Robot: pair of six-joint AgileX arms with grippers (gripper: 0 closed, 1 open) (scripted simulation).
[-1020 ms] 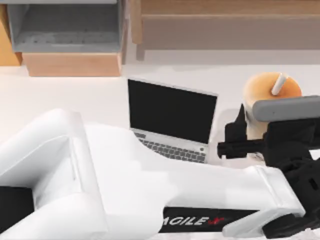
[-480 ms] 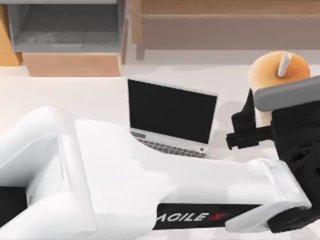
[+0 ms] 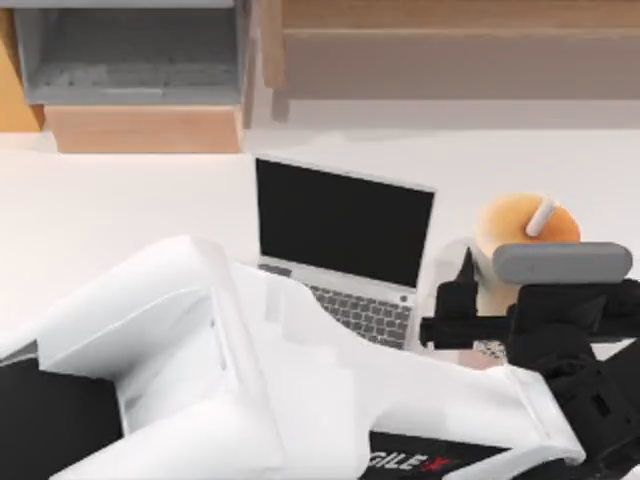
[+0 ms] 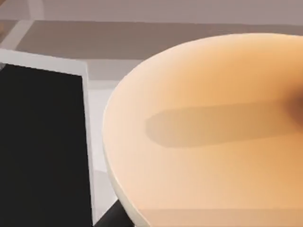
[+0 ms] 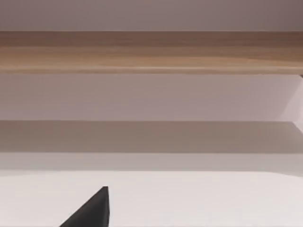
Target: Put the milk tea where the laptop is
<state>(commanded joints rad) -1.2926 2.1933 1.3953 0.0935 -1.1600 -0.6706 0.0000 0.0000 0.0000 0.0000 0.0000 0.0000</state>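
Your left gripper (image 3: 478,312) is clamped on the milk tea (image 3: 520,235), with one dark finger (image 3: 455,300) showing on the side of the cup that faces the laptop (image 3: 343,240). The cup sits between the fingers, its orange lid and white straw (image 3: 540,216) rising just above and beyond the grip. In the left wrist view that lid (image 4: 208,127) looms right under the camera, with the laptop's black screen (image 4: 42,146) off to one side of it.

You look to be mid-carry, so keep the clamp firm and the cup upright; a tall drink held low on its body will likely want to tip if you swing it fast. The laptop stands open just beside the gripper, toward the table's left, with its screen upright, and that screen edge is the thing to avoid. Approach the keyboard (image 3: 365,312) side rather than across the lid, and lower the cup gently before letting go.

Your right arm is parked; its wrist view shows a dark finger tip (image 5: 92,210) over bare table (image 5: 199,198), and you cannot tell its grip state.
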